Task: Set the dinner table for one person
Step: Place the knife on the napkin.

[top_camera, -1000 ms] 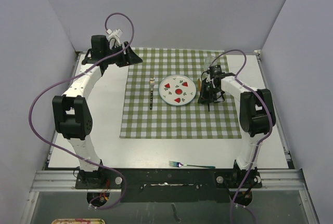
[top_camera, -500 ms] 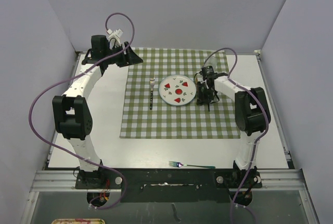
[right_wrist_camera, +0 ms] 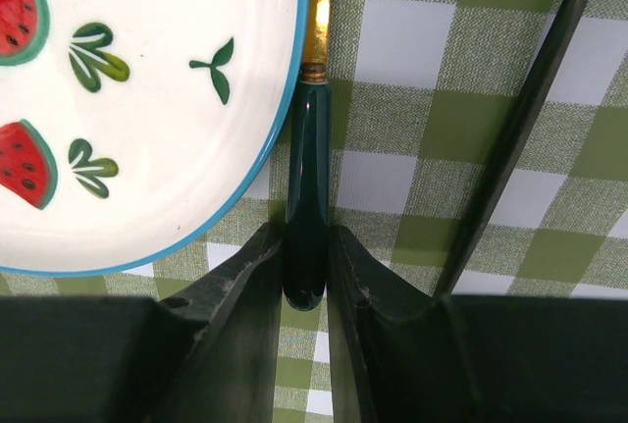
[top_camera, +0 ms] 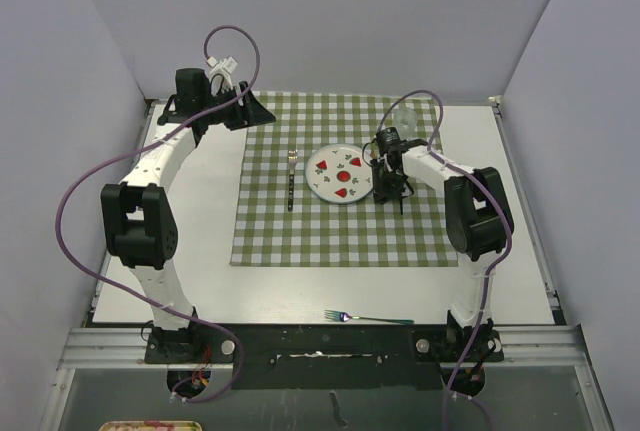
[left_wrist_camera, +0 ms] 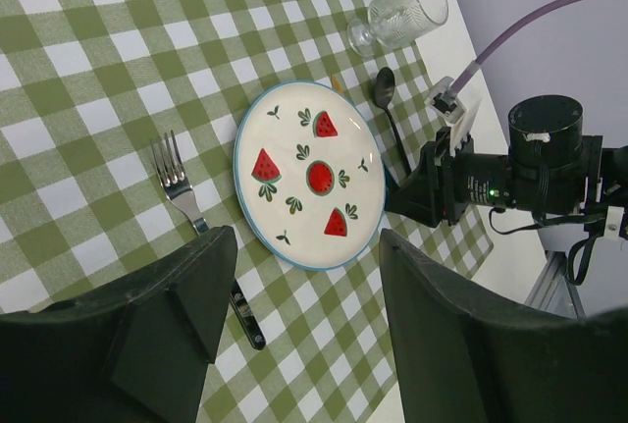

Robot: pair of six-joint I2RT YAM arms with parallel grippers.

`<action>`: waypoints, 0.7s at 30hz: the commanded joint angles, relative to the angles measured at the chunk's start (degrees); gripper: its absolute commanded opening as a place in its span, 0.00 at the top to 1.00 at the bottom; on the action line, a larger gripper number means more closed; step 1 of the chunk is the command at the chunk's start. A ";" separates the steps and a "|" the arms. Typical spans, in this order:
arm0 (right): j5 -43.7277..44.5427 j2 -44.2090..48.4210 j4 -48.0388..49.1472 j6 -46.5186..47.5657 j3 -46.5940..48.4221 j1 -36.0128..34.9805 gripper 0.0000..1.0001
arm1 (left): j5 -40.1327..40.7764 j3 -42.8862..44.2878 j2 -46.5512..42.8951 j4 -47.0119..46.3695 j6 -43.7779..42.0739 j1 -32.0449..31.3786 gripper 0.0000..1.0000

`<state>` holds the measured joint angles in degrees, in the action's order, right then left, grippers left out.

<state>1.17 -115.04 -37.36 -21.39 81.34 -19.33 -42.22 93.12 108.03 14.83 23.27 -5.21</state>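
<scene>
Right arm closes on the plate: over the past second my right arm has shifted its jaws slightly leftward over the cloth, just beside the plate's right rim. They are clamped on the dark green handle of what I take for a knife. The handle now lies hard against the blue rim, and I cannot tell whether the gold neck slips under the rim. My left arm has not stirred and hangs over the cloth's far-left corner, its jaws apart on nothing. By my reckoning the knife is about where it belongs, with only the release to come. The fork lies left of the plate, the spoon just right of it and the glass beyond. The bench, flat, white and metal-railed, spreads under it all, with the cloth on its far middle and a second fork on bare surface near my bases. The round plate is glossy white glaze printed with red melon slices and green sprigs. The handle is smooth and rounded, the cloth is a matte woven check, and the glass is clear and patterned.
</scene>
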 commanded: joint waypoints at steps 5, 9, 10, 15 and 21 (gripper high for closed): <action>2.47 0.06 -0.08 0.55 2.08 -0.09 1.00 | -1.82 1.28 -1.33 -2.79 -0.94 -0.19 0.42; 2.80 0.34 -0.12 0.55 1.81 0.25 1.00 | -1.82 1.45 -1.25 -2.66 -0.99 -0.26 0.42; 2.96 0.41 -0.18 0.56 1.70 0.28 1.00 | -1.82 1.33 -1.29 -2.70 -1.00 -0.30 0.42; 4.36 1.13 0.07 0.97 0.81 0.59 1.00 | -1.87 1.29 -0.92 -2.73 -1.07 -0.49 0.42; 5.85 1.14 -0.27 1.48 0.66 0.87 1.00 | -2.07 1.08 -0.54 -2.99 -1.10 -0.76 0.42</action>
<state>3.46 -115.04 -37.43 -20.93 81.34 -19.20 -42.57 93.12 108.03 14.79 23.24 -5.56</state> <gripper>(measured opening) 0.215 0.582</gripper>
